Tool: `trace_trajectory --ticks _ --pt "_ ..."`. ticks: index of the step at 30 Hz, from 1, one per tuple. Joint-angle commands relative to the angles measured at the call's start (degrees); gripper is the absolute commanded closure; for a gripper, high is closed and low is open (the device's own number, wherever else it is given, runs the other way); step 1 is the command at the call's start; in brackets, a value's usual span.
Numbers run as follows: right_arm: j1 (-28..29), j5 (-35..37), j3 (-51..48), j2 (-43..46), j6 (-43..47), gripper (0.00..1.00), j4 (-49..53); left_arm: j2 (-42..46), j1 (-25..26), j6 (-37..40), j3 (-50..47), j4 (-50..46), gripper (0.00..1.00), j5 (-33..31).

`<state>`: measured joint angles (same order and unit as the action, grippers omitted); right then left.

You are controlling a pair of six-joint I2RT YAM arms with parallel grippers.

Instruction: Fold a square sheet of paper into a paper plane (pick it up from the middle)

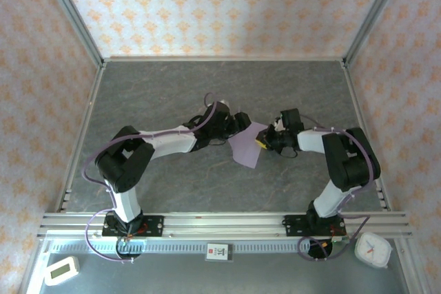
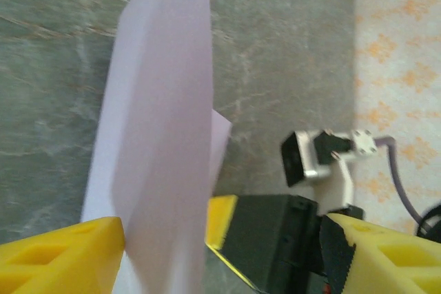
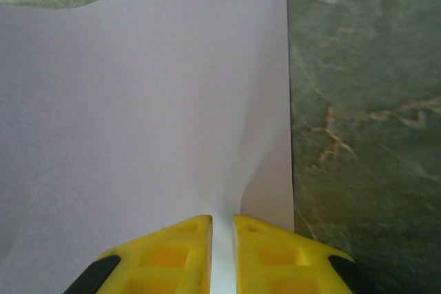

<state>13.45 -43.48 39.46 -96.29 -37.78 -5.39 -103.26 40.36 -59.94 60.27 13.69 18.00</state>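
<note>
observation: square sheet of paper (image 1: 247,146) is sitting bowed over the middle of the table (image 1: 172,94), long axis running far-to-near, one corner pointing toward the arm bases. right gripper (image 3: 222,228) is closing at its edge, fingers nearly together. left gripper (image 2: 224,228) is straddling the sheet, fingers wide apart.

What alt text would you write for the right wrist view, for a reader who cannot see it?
The right gripper is closing at the near edge of the lavender sheet of paper, its two yellow fingers still slightly apart. The sheet spreads up and left; grey marbled table shows on the right.
</note>
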Motion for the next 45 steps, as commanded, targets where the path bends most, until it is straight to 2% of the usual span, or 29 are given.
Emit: trace_trajectory --ticks 1,9,20,29,40,45 --pt "0.2 0.7 -0.1 -2.0 2.1 0.83 2.2 0.9 1.5 1.4 -0.3 6.1 0.23 3.7" --pt "0.2 0.9 -1.9 -2.4 2.3 0.85 1.2 -2.8 3.2 1.2 1.3 8.3 0.23 6.7" --pt "0.2 1.0 -3.0 -2.2 2.6 0.86 0.8 -4.8 3.5 2.7 0.3 8.0 0.23 5.5" --pt "0.2 -3.3 0.7 0.7 1.3 0.85 -0.3 -5.2 3.4 2.7 -0.9 8.7 0.23 4.5" --pt "0.1 -7.4 3.2 0.1 -5.6 0.72 -11.2 -4.7 3.4 2.5 -1.7 9.2 0.23 4.6" --pt "0.2 -8.9 3.3 -2.3 -6.0 0.6 -15.5 -4.6 3.4 2.7 -1.9 9.4 0.23 4.9"
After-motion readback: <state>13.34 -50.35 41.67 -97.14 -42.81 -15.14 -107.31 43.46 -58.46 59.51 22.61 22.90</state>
